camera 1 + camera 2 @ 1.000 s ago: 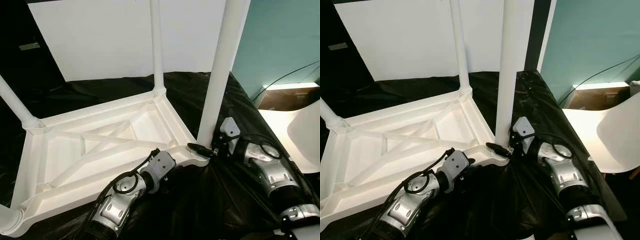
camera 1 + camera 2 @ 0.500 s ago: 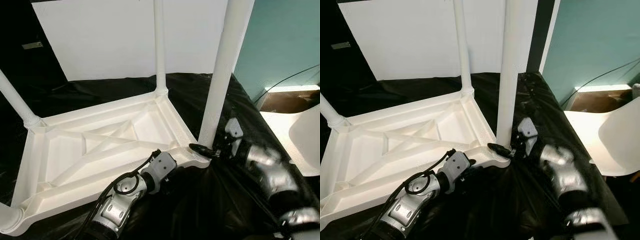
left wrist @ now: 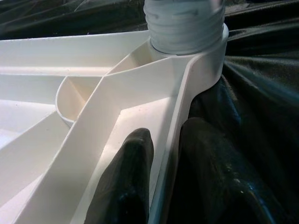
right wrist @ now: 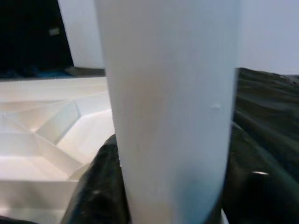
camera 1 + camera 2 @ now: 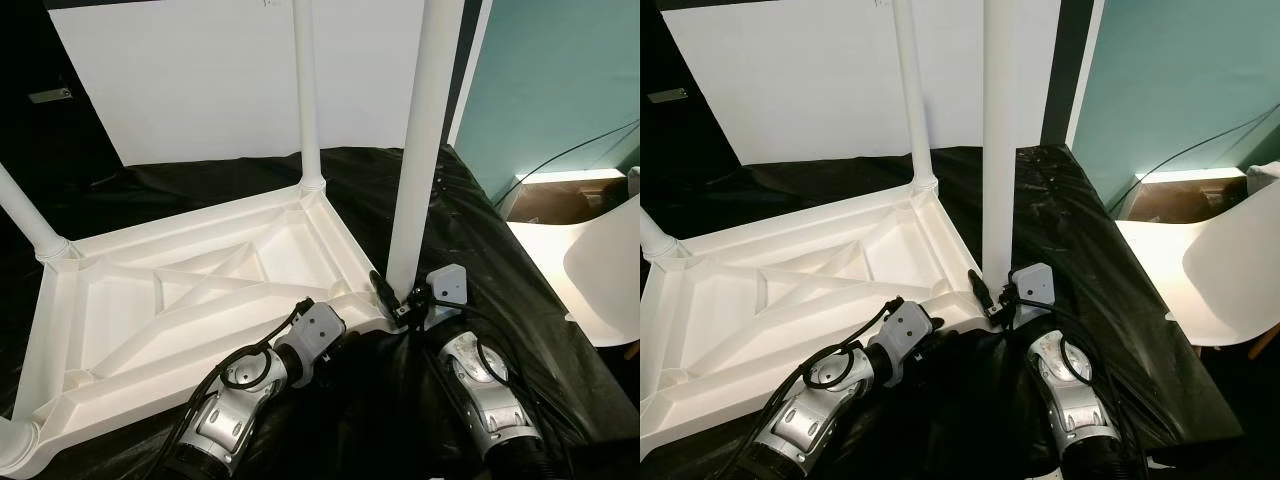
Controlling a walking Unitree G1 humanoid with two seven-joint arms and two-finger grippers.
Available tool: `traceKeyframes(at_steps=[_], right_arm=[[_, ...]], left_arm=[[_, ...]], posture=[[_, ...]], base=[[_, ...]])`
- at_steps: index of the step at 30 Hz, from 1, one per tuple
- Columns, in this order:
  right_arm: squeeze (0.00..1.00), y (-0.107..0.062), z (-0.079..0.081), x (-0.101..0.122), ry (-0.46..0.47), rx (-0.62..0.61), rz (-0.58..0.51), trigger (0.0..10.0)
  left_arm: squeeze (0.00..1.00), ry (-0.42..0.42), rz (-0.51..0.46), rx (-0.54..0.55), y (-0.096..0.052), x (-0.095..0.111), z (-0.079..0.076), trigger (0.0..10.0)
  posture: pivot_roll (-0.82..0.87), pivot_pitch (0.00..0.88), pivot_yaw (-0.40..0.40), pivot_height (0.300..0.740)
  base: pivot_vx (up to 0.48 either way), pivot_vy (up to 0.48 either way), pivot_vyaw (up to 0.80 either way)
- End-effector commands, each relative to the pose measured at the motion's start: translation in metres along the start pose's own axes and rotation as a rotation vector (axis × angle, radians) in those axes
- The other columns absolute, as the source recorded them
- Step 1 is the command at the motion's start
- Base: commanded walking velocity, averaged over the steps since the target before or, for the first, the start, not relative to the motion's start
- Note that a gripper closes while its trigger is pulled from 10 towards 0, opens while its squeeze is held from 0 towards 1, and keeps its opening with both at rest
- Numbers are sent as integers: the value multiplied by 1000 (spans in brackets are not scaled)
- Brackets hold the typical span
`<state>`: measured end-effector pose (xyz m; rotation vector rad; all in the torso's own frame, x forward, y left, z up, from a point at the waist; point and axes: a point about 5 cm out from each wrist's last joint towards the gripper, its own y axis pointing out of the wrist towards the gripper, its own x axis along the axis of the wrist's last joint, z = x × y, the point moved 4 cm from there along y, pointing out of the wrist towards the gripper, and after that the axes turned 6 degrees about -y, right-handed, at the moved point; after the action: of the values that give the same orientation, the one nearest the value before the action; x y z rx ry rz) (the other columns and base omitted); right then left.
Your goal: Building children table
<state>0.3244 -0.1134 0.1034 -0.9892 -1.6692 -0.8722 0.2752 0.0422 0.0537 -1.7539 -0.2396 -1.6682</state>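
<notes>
The white children's table top lies upside down on a black sheet. Its legs stand up from the corners, and the near right leg sits in its corner socket. My left gripper is shut on the table's rim just beside that socket, with one black finger inside the rim and the other outside. My right gripper is clasped round the foot of the near right leg, which stands close between its fingers. One black fingertip shows against the leg's base.
The black sheet drops off at the right. Beyond that edge are a white chair, a cardboard box and a cable along the teal wall. A white board leans behind the table.
My right arm has swung from the right of the leg round to its near side, still at the leg's base. The leg now stands more upright. My left gripper has kept its hold.
</notes>
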Motion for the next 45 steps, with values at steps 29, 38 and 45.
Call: traceKeyframes(at_steps=[29, 38, 45], right_arm=[[0, -30, -30, -20, -34, 668, 210, 0], [0, -22, -32, -14, 7, 181, 69, 0], [0, -29, -55, -16, 26, -240, 77, 0]], left_arm=[[0, -81, 249, -34, -6, -61, -6, 10000], [0, -84, 244, -30, -5, -60, -6, 10000], [0, -88, 247, -18, -8, -61, -3, 10000]], posture=[[-20, 0, 12, 740], [2, 0, 2, 740], [-6, 0, -1, 740]], base=[[0, 0, 0], [0, 0, 0], [0, 0, 0]])
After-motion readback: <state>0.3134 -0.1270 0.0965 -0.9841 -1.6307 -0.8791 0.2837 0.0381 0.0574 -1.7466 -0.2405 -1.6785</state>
